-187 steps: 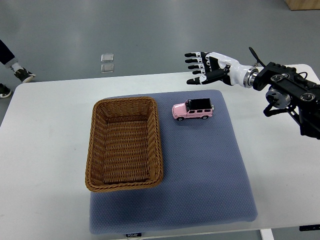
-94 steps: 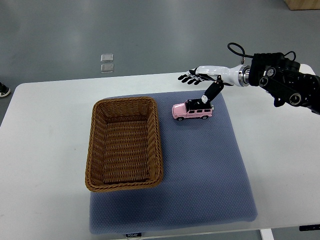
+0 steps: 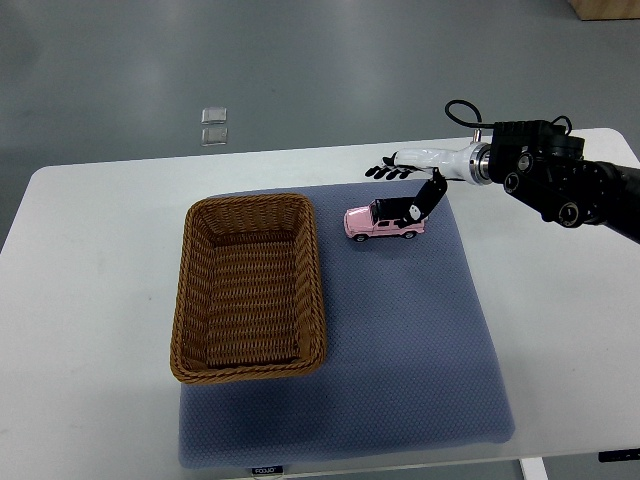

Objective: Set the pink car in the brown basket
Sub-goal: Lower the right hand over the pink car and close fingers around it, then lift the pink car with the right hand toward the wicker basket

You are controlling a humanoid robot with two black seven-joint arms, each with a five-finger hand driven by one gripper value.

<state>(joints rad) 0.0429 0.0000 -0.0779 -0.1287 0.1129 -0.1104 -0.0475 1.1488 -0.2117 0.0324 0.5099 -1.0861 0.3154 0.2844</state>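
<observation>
The pink car [image 3: 383,220] stands on its wheels on the blue mat [image 3: 400,340], in the mat's far half, just right of the brown basket [image 3: 250,288]. The car's long axis runs left to right; its black roof faces up. Car and basket are close but apart, with a narrow strip of mat between them.

The right hand [image 3: 410,180] reaches in from the right edge and sits over the far-right end of the car. Its thumb [image 3: 424,200] angles down onto the roof at the car's right end. The other fingers [image 3: 385,170] extend flat toward the left, beyond the car's far side and clear of it. The hand is spread and has not closed around the car. The right arm [image 3: 560,180], black with a white wrist section, crosses the far-right corner of the white table [image 3: 90,300].

The basket is a rectangular wicker one, lying on the mat's left part with its left side overhanging onto the table. Nothing lies inside it.
</observation>
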